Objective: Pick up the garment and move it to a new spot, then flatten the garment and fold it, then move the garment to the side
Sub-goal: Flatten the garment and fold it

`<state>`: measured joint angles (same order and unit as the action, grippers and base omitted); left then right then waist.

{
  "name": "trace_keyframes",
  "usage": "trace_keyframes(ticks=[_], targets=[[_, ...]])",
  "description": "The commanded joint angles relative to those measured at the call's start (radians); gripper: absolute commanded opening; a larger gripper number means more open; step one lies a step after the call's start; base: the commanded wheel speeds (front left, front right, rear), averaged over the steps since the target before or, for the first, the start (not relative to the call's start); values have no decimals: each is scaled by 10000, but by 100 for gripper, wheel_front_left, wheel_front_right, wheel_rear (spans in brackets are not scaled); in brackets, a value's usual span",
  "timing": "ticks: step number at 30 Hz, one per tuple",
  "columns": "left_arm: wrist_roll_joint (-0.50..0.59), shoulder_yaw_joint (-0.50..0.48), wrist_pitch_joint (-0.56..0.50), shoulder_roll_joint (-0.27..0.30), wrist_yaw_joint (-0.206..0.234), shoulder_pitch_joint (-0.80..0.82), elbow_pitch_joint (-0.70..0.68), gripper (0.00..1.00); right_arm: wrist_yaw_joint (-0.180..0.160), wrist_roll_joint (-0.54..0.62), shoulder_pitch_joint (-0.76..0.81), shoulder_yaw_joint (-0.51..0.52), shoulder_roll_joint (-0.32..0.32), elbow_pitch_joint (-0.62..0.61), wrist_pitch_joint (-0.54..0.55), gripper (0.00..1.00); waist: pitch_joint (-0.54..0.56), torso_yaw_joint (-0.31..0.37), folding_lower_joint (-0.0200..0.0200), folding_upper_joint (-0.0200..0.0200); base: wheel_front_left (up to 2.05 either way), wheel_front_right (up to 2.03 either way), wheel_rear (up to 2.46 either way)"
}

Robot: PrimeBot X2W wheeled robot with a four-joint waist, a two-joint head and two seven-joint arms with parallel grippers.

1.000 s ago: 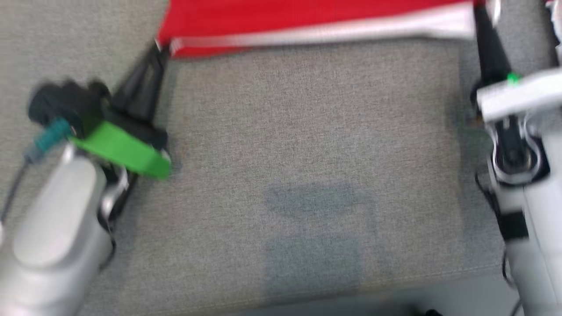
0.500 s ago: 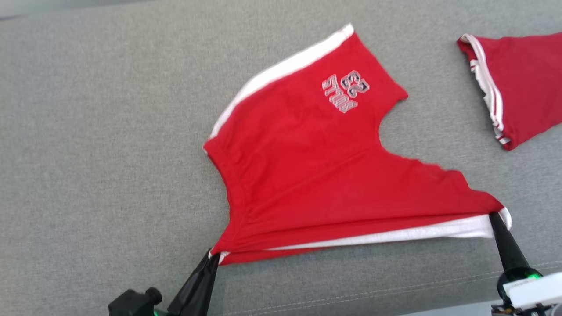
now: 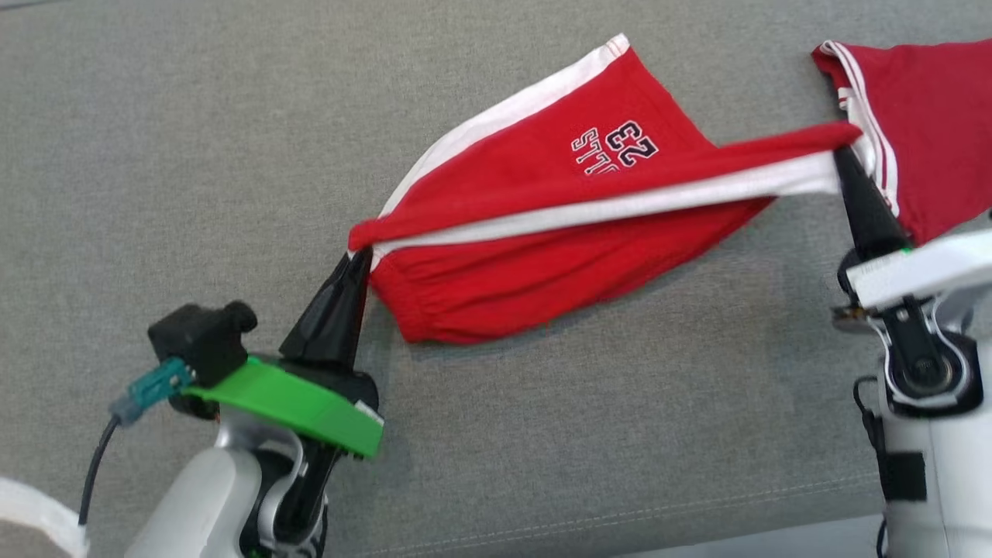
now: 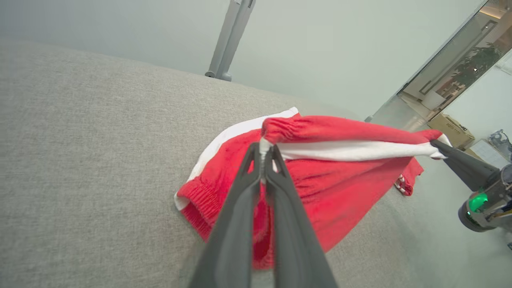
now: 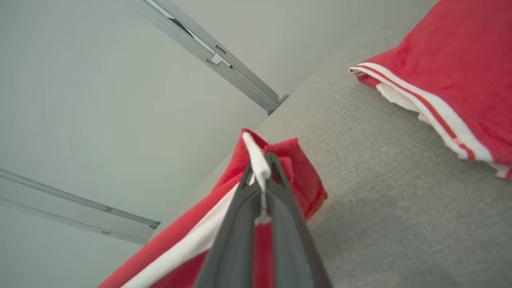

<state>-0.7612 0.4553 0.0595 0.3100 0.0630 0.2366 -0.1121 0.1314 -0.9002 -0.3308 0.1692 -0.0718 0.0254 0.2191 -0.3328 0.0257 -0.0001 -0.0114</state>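
Grey woven upholstery point(image 3: 194, 155) covers the head view, with a stitched seam running along the lower edge.

Garment point(image 3: 542, 263): red shorts with white side stripes, lying from centre-left to upper right of the frame.
- The upper layer is lifted and stretched into a taut narrow band, red above white stripe point(image 3: 604, 208), between the two grippers.
- The rest sags below the band and rests on the upholstery.
- The gathered elastic waistband point(image 3: 418, 310) sits at the lower left of the cloth.
- A far leg panel lies flat toward top centre. It bears a white-and-dark number-and-letter print point(image 3: 616, 147), whose lower part is hidden by the taut band.

Second red garment point(image 3: 938, 108), white-striped, lies at the upper right corner on the same surface. In the right wrist view it lies apart from the held corner.

Left gripper point(image 3: 358, 257), centre-left: fingers are pressed together, pinching the waistband-end corner. In the left wrist view, cloth is clamped at the tips.

Right gripper point(image 3: 838, 155), right edge: fingers are closed tight on the white-striped corner of the leg end, with cloth bunched over the tips.

A green plate point(image 3: 294, 403) is mounted on the left wrist, at lower left.
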Motion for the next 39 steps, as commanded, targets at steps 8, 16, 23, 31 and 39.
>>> trace_keyframes(ticks=[8, 16, 23, 31, 39], targets=[[41, 28, -361, -883, 220, 2328, 2391, 0, -12, 1272, -3604, -363, 43, 3427, 59, 0, -1579, -1379, 1, 114, 0, 0, 0], [107, 285, -226, -1377, 75, 3040, 4025, 0, -10, 2340, -5268, -668, -180, 5875, -289, 0, -1499, -1635, 1, 114, 0, 0, 0], [176, 497, -214, -1570, -116, 3444, 4558, 0, -10, 2843, -6071, -1033, -388, 7040, -367, 10, -1518, -1661, 1, 114, 0, 0, 0], [138, 611, -316, -1701, -105, 3734, 4531, 100, -10, 3066, -6797, -1273, -614, 7552, -685, 100, -1497, -1586, 1, 114, 0, 0, 0], [309, 544, -164, -1397, 207, 3292, 3824, 100, -10, 2964, -6613, -1954, -812, 7038, -1181, 100, -1278, -1347, 1, 114, 0, 0, 0]])
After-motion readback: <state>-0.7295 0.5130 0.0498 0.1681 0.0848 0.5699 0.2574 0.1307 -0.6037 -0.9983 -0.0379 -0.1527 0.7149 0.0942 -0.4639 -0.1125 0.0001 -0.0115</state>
